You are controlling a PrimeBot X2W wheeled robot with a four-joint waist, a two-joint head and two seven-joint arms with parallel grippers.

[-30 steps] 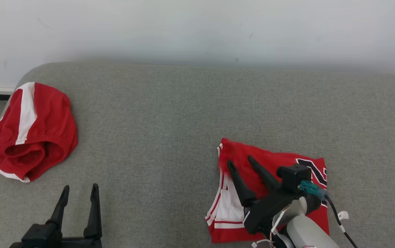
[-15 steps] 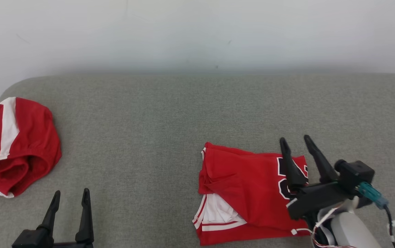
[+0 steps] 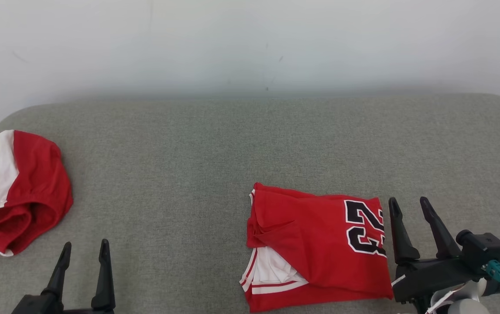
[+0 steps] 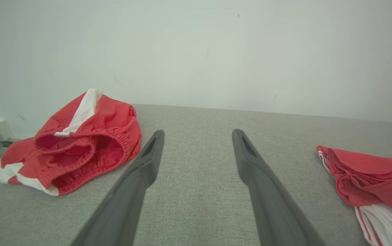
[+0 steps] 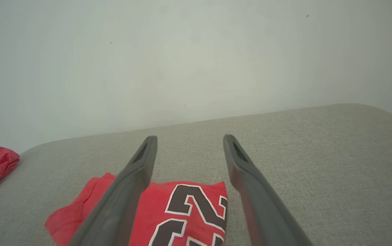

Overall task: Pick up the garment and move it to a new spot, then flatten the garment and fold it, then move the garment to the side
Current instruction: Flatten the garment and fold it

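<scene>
Head view: a folded red garment (image 3: 315, 248), with black white-edged numerals and white trim, is laid flat on the grey woven bench (image 3: 180, 148), right of centre. Crumpled red shorts (image 3: 18, 192) with an elastic waist are seen far left. Left gripper (image 3: 85, 244) and right gripper (image 3: 408, 201) are held empty, fingers spread apart. A plain white wall (image 3: 232, 43) is seen behind.

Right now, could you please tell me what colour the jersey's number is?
The number is black, outlined white; clearest in head view.

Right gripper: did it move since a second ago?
Yes. The right gripper slid rightward off the red jersey, and now sits open beside its numbered edge.
</scene>
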